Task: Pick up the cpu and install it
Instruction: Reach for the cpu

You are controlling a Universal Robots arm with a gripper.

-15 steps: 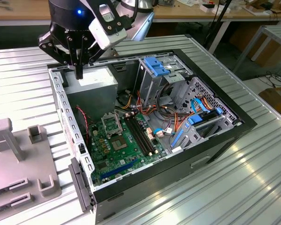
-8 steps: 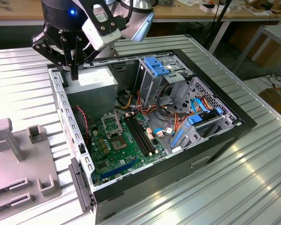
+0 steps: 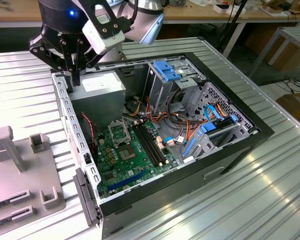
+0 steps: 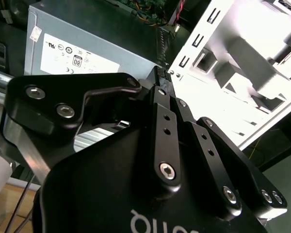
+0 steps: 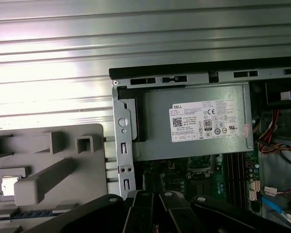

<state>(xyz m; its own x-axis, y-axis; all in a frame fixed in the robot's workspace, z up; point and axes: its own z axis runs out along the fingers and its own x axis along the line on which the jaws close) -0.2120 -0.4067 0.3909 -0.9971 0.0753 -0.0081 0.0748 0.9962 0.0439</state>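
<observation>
Hovering over a corner of the open case point(image 3: 250, 134), the gripper point(image 3: 76, 79) is pointing straight down w/ its fingers pressed together, closed on nothing that is showing. In the second wrist view the gripper point(image 4: 161, 77) tips are meeting just above the line where the psu point(image 4: 87, 43) is butting against the case's pale side wall point(image 4: 218, 43). The psu, a grey box w/ a white label point(image 5: 206, 121), is lying right below the gripper, near the tips; whether they are touching it I cannot tell. The cpu point(image 5: 8, 187) is sitting outside the case, lower than the gripper and well apart from it. In the first wrist view it is showing as a small pale square in a pocket of the grey tray point(image 5: 63, 145). The tray is resting on the ribbed metal table point(image 3: 240, 200) just beside the case. Inside the case, past the psu from the gripper and well below it, the green board point(image 3: 135, 162) is lying flat, w/ the socket point(image 3: 118, 132) sitting at its psu end.
</observation>
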